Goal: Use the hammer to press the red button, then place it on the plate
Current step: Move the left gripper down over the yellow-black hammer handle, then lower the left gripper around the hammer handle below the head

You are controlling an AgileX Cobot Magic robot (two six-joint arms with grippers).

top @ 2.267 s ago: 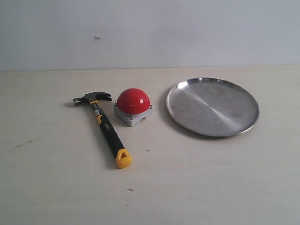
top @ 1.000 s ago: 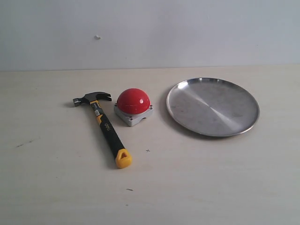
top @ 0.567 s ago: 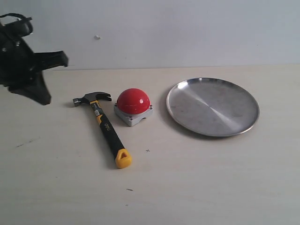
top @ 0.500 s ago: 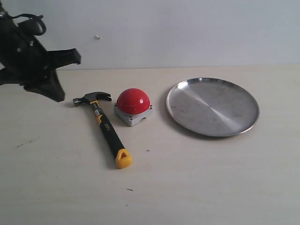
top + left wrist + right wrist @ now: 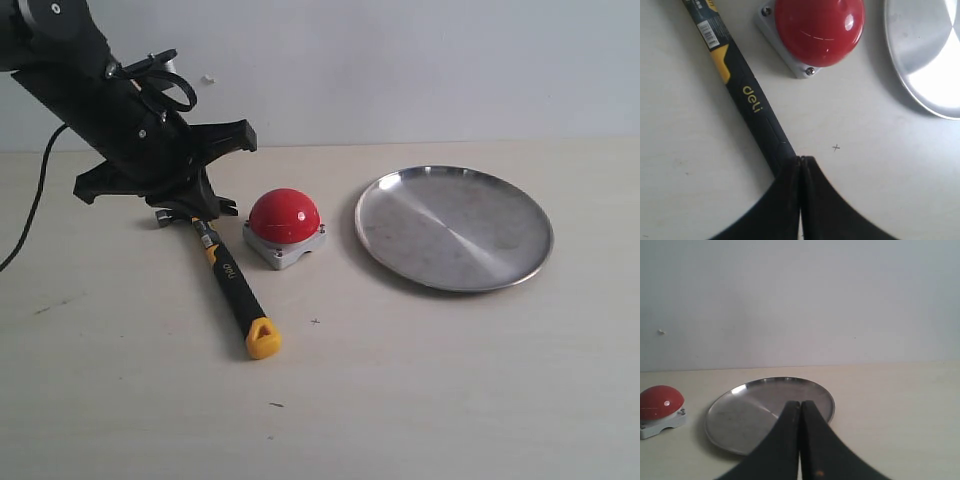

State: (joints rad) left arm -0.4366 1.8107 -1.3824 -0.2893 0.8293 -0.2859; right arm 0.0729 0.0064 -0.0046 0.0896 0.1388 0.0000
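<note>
The hammer (image 5: 232, 285) lies flat on the table, its yellow end cap toward the front and its head mostly hidden behind my left arm. My left gripper (image 5: 203, 206) hovers over the head end, shut and holding nothing. In the left wrist view the closed gripper (image 5: 800, 160) sits above the black handle (image 5: 747, 97). Just right of the hammer stands the red button (image 5: 285, 215) (image 5: 819, 30). Further right is the silver plate (image 5: 453, 227) (image 5: 930, 55), with nothing on it. My right gripper (image 5: 800, 402) is shut, with the plate (image 5: 750, 410) and button (image 5: 660, 402) beyond it; the exterior view does not show it.
The pale wooden table (image 5: 420, 380) ends at a white wall (image 5: 400, 70) behind. A black cable (image 5: 35, 200) hangs from the left arm near the left edge. A small cross mark (image 5: 315, 321) is on the tabletop near the handle.
My left arm has swung in from the left edge and now stands over the hammer's head. Hammer, button and plate have not moved.
</note>
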